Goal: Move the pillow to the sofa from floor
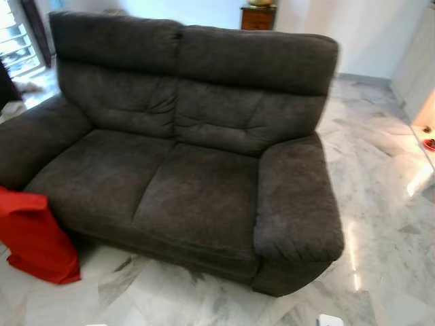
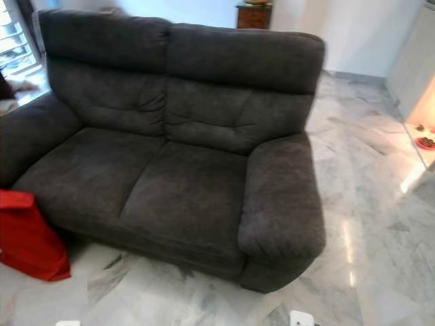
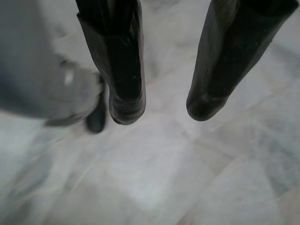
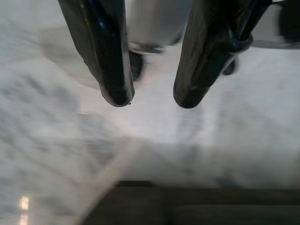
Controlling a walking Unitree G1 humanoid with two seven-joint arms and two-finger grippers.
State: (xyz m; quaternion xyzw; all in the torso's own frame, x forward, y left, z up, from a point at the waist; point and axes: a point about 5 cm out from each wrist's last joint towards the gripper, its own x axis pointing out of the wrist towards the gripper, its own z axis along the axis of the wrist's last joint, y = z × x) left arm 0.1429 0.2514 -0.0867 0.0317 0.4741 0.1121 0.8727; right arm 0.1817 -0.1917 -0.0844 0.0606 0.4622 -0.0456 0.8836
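A red pillow [image 1: 34,234] stands on the marble floor, leaning against the front left corner of the dark grey two-seat sofa [image 1: 197,183]. Both sofa seats are bare. My left gripper [image 3: 164,110] hangs over the pale floor with its fingers apart and nothing between them. My right gripper [image 4: 150,101] also points down at the floor, open and empty, with the dark edge of the sofa [image 4: 187,206] beyond it.
White marble floor [image 1: 380,224] stretches to the right of the sofa. A wooden cabinet [image 1: 258,17] stands behind the sofa by the white wall. A low shelf with a red item [image 1: 428,144] sits at the far right edge. A window is at the far left.
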